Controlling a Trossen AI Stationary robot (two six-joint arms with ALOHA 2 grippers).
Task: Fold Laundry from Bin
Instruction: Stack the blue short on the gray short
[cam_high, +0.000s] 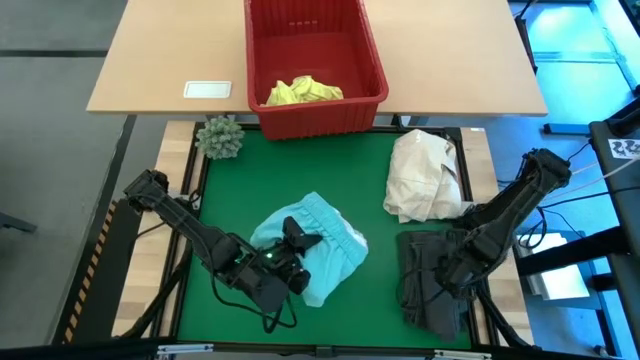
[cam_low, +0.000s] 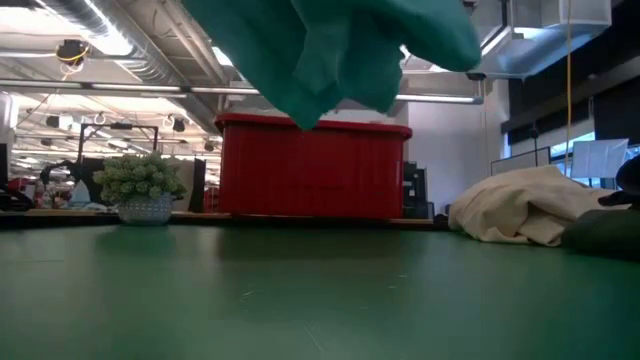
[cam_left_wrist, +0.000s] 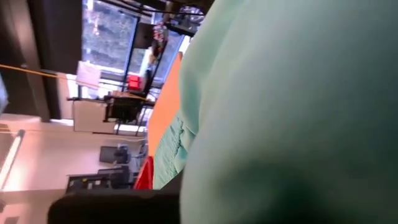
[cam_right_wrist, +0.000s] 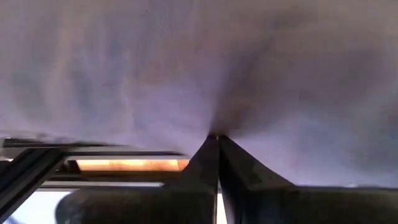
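Observation:
A light turquoise garment hangs bunched above the green mat, with my left gripper shut on it; the cloth covers the right half of the left wrist view and hides the fingers. A dark garment lies crumpled at the mat's near right, and my right gripper points down, shut on it. The red bin stands past the mat's far edge with a yellow garment inside. My left gripper holds the turquoise garment near the middle of its bunched top, coming from the table's near left at a shallow downward slant. The cloth hides the fingers, so the kind of hold cannot be told. The garment's lowest fold hangs clear of the mat. My right gripper pinches a small pucker of the dark garment's upper surface between its two fingertips, coming from above. Creases run out from the pinched spot. The rest of the garment lies on the mat.
A cream-white cloth bundle lies on the mat's far right. A small green potted plant sits at the far left corner. A wooden table carries the bin. Bare mat shows in the far middle.

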